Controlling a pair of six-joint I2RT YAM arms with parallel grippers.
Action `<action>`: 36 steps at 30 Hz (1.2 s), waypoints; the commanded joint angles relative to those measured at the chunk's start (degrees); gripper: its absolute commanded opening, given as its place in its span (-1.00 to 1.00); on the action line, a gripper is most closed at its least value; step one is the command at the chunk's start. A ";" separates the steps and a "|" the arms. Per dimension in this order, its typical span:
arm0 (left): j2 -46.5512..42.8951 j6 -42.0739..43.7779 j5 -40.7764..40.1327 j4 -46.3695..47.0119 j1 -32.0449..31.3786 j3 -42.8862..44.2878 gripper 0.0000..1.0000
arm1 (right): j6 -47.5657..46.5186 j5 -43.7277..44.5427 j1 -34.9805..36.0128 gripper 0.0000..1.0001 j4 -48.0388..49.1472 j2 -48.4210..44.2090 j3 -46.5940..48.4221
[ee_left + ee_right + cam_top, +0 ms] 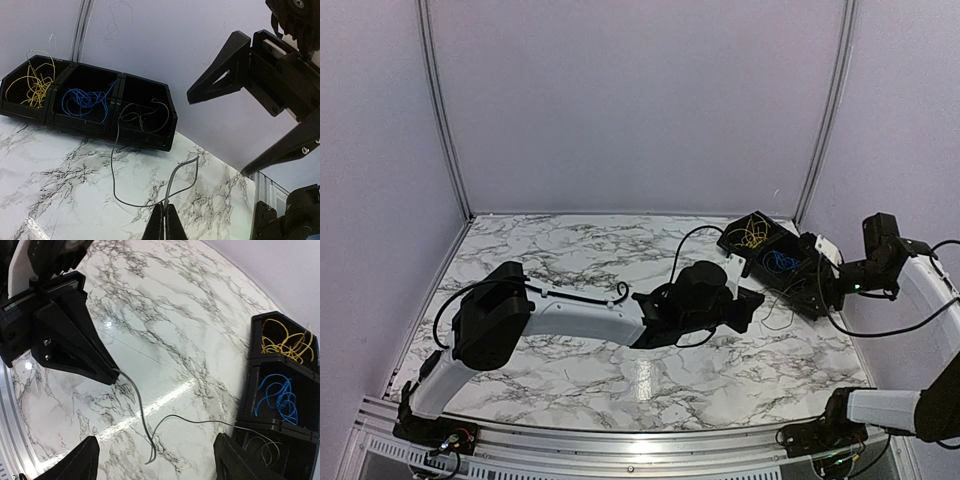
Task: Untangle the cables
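Note:
A black three-compartment bin (732, 243) holds yellow cables (752, 237), blue cables (780, 262) and thin grey cables (142, 112). One dark grey cable (116, 170) runs out of the grey-cable compartment and loops across the marble. My left gripper (165, 211) (750, 308) is shut on this cable's doubled end, over the table just in front of the bin. My right gripper (155, 466) is open and empty. It hovers above the cable's loop (144, 415) next to the bin, and the left wrist view shows its spread fingers (220, 75).
The bin (260, 357) stands at the table's back right corner, against the purple wall. The left arm's body (580, 320) lies across the middle of the marble table (570, 250). A metal rail (620, 440) borders the near edge.

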 commanded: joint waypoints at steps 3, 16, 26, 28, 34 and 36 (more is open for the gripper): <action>-0.13 -0.28 0.94 1.70 0.14 0.34 -1.00 | 1.05 -1.08 4.80 0.44 0.45 2.84 -0.82; -1.56 0.57 0.45 2.06 0.23 -1.35 -1.00 | 3.83 2.65 5.27 -0.03 3.86 7.00 0.43; -1.98 1.27 -0.51 2.37 0.49 -1.90 -1.00 | 4.55 5.30 5.82 -1.00 3.28 10.93 2.44; -2.36 0.91 -2.01 2.43 0.50 -2.81 -0.69 | 5.37 7.74 5.82 -1.00 3.80 11.26 3.84; -5.67 -0.10 -5.37 3.69 0.50 -11.38 -0.14 | 4.78 21.49 2.98 -1.00 4.51 11.62 11.52; -6.99 -0.64 -5.40 5.00 0.50 -14.88 -0.14 | 3.86 24.90 0.81 -1.00 4.55 12.55 14.73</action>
